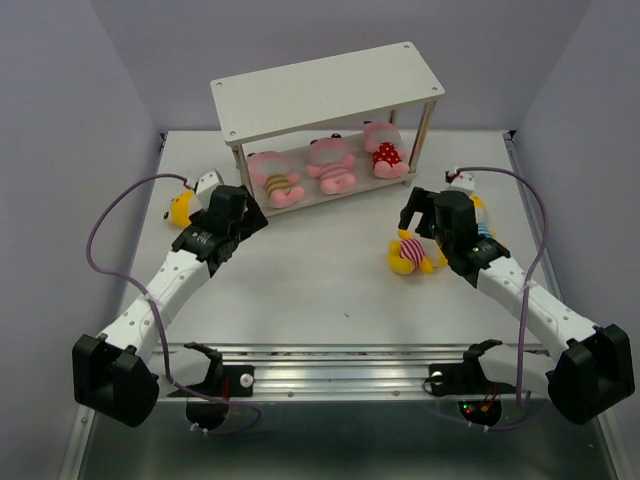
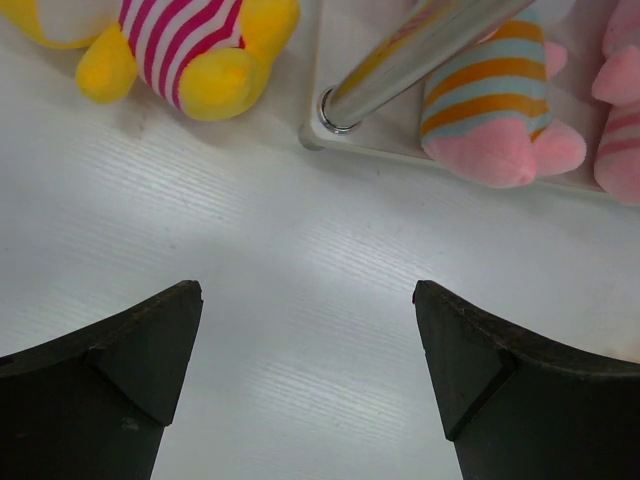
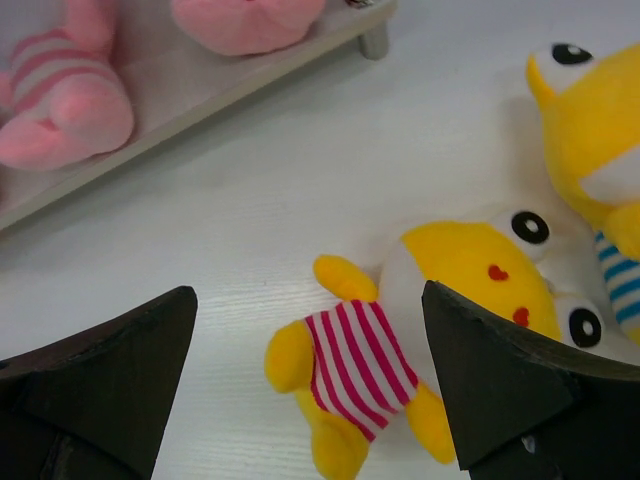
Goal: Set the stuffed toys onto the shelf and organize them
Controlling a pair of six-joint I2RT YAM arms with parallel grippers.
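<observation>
The yellow plush toy in a pink-striped shirt (image 3: 350, 365), lower centre of the right wrist view, looks light and squashy, so pinch its striped middle. The right hand (image 3: 308, 300) hangs above it, fingers apart and empty.

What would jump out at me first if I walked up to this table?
Three pink stuffed toys lie in a row on the lower board of the off-white shelf at the back of the table. The yellow toys lie on the table itself: one beside the left arm, a red-striped one right by the open right gripper, and another next to it.
</observation>
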